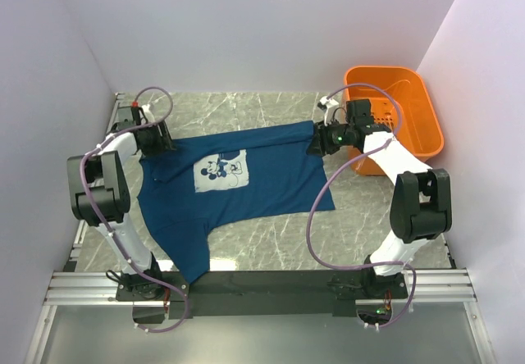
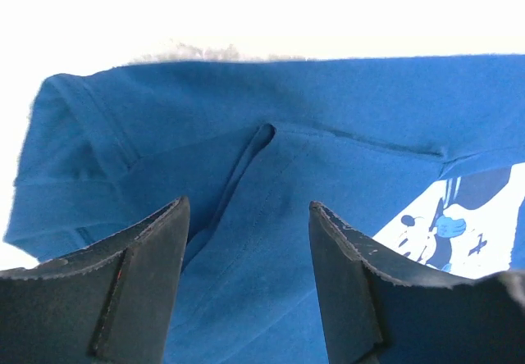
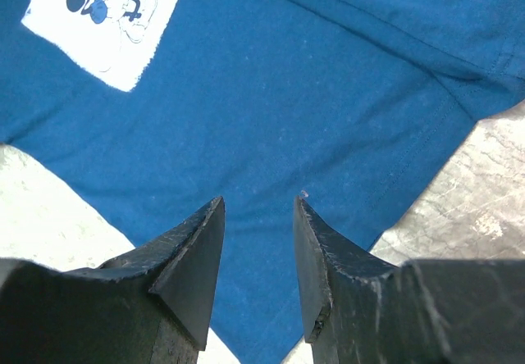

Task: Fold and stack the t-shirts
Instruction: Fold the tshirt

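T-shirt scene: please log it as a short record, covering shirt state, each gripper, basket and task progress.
t-shirt: one, blue, spread on the table, print up, far side folded inward
left gripper: open, over the far sleeve seam
right gripper: open, over the far hem corner
basket: orange, far right corner, apart from the shirt
progress: first fold made, no stack yet

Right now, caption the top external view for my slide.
Left gripper and right gripper, both open, at opposite edges of a blue cartoon-mouse t-shirt spread on the marble table.
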Available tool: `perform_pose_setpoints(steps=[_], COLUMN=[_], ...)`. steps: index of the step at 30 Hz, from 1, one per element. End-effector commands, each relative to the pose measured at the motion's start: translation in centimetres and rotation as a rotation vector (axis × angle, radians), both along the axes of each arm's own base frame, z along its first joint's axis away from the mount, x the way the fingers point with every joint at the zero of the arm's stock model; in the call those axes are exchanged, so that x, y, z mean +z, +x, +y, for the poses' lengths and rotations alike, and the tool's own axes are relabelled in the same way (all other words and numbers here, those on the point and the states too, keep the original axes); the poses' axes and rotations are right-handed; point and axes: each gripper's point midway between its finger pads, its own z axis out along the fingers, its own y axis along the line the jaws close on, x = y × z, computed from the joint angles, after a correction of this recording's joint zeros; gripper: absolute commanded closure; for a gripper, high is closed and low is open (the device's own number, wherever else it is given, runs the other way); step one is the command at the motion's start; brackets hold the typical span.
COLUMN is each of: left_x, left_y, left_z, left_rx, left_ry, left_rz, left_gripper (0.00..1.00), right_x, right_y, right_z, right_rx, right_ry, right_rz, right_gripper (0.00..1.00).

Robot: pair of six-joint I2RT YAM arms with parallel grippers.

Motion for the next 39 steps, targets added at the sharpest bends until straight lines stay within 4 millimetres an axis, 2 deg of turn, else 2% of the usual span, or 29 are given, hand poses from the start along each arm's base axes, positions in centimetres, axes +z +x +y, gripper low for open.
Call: perform_pose_setpoints(steps=[1, 7, 11, 14, 17, 20, 21, 23, 34, 39], left_x=[-0.6, -1.4, -1.1, -0.5, 0.2, 0.5, 0.6, 0.9, 2.4, 2.3], left_y=[-0.1, -0.2, -0.4, -0.6, -1.1, -1.9, -2.1, -2.7, -6.5, -7.3], left_z=[-0.5, -0.7, -1.0, -1.2, -1.6, -2.2, -2.2, -2.6, -4.7, -5.1], left_rx=[-0.049, -0.044, -0.052, -0.054, -0.064, -0.083, -0.085, -0.093, -0.158, -0.175], left_ry=[0.008, 0.03, 0.027, 0.025, 0.016, 0.004, -0.001, -0.012, -0.033, -0.027], left_rz=[0.025, 0.057, 0.058, 0.049, 0.032, 0.03, 0.029, 0.027, -0.006, 0.0], left_gripper=[0.36, 0.4, 0.49, 0.7, 0.8, 0.86, 0.94, 0.99, 0.97, 0.95], right_x=[2.4, 2.3, 2.4, 2.5, 2.6, 2.7, 2.7, 3.0, 3.7, 3.7], right_y=[0.4, 0.4, 0.4, 0.4, 0.5, 0.5, 0.6, 0.6, 0.4, 0.3], right_z=[-0.1, -0.1, -0.2, -0.2, -0.2, -0.4, -0.4, -0.5, -0.7, -0.6], right_rx=[-0.005, -0.005, -0.006, -0.009, -0.01, -0.015, -0.018, -0.02, -0.023, -0.022], right_ry=[0.021, 0.022, 0.022, 0.024, 0.025, 0.027, 0.027, 0.028, 0.04, 0.041], right_rz=[-0.078, -0.074, -0.077, -0.078, -0.08, -0.08, -0.081, -0.085, -0.102, -0.102], right_gripper=[0.54, 0.54, 0.54, 0.54, 0.54, 0.53, 0.54, 0.53, 0.53, 0.53])
